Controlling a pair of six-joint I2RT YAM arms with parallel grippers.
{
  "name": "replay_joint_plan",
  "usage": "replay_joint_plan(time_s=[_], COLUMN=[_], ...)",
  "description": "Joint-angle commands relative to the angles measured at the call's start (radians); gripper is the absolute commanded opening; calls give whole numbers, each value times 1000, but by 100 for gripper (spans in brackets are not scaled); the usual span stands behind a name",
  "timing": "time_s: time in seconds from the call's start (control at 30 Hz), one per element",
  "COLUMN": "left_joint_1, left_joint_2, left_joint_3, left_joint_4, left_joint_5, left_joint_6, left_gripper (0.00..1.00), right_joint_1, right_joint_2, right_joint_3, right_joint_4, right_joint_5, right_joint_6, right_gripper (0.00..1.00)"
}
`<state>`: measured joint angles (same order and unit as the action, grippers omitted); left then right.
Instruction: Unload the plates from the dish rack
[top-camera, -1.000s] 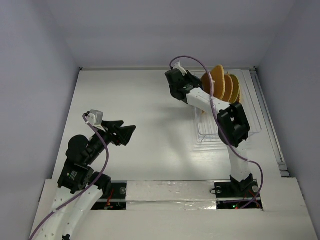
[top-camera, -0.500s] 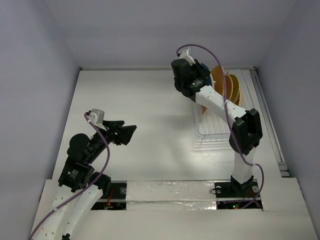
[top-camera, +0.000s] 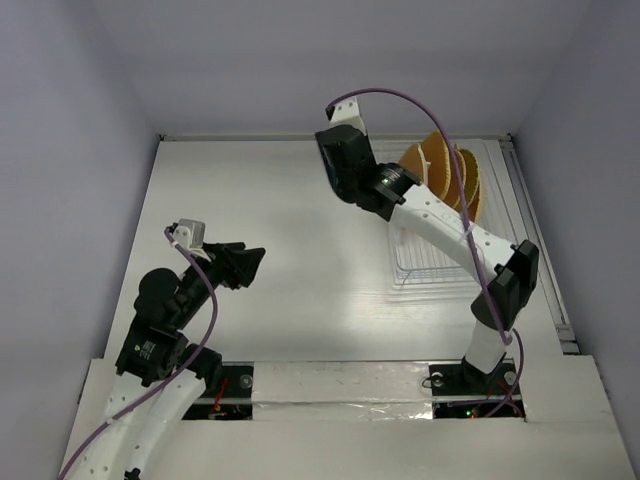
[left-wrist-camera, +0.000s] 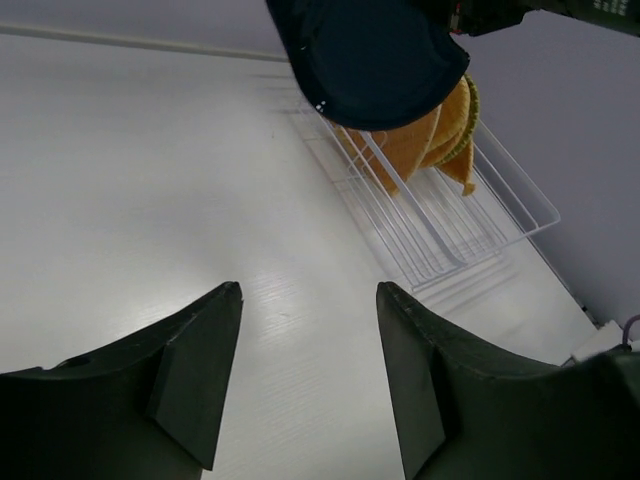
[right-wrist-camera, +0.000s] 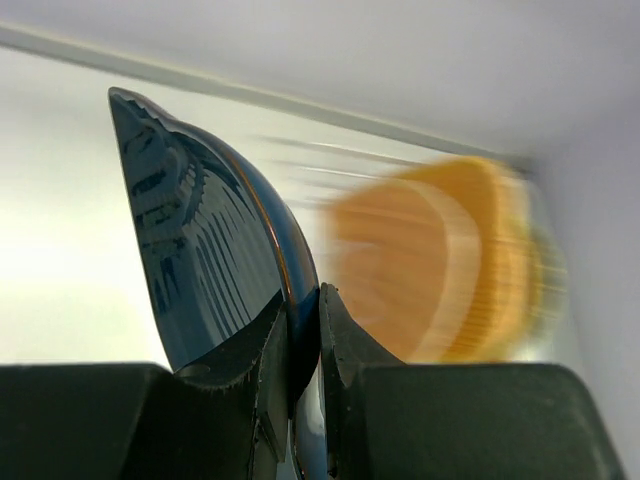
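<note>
My right gripper (right-wrist-camera: 305, 300) is shut on the rim of the dark blue plate (right-wrist-camera: 210, 250) and holds it upright in the air. In the top view this gripper (top-camera: 340, 170) is just left of the dish rack (top-camera: 450, 255), above the table. The left wrist view shows the blue plate (left-wrist-camera: 370, 50) hanging in front of the rack (left-wrist-camera: 470, 215). Several orange plates (top-camera: 445, 170) stand on edge at the rack's far end; they also show in the left wrist view (left-wrist-camera: 415, 140), with a yellow-green edge (left-wrist-camera: 471, 100) behind them. My left gripper (top-camera: 250, 262) is open and empty, low over the table at the left.
The white table (top-camera: 280, 220) is walled in on three sides. The rack sits along the right wall with its near half holding no plates. A raised strip (top-camera: 540, 250) runs along the table's right edge.
My right gripper has carried the dark blue plate leftward, away from the orange plates and out past the rack's left side. My left arm has barely moved.
</note>
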<state>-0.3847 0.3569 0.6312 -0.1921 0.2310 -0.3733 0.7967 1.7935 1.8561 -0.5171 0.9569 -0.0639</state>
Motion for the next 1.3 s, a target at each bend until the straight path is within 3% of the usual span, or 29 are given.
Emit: replay_joint_plan(time_s=[0.0, 0.17, 0.53, 0.9, 1.27], left_joint_1=[3, 3, 3, 3, 3], left_joint_2=[-29, -18, -9, -4, -9], left_joint_3=[54, 76, 76, 65, 55], left_joint_4=[5, -4, -15, -9, -1], left_joint_5=[-76, -110, -160, -136, -121], left_joint_6=[20, 36, 47, 39, 34], left_gripper=[52, 43, 43, 44, 45], right_joint_1=[35, 44, 44, 35, 26], right_joint_2=[-8, 94, 380, 581, 627], right_joint_3=[61, 78, 140, 200, 127], right_joint_4=[104, 241, 538, 623, 706], right_joint_5=[-269, -495, -828, -919, -980], right_joint_6=[226, 390, 743, 984, 1081], right_gripper=[0, 0, 0, 1, 17])
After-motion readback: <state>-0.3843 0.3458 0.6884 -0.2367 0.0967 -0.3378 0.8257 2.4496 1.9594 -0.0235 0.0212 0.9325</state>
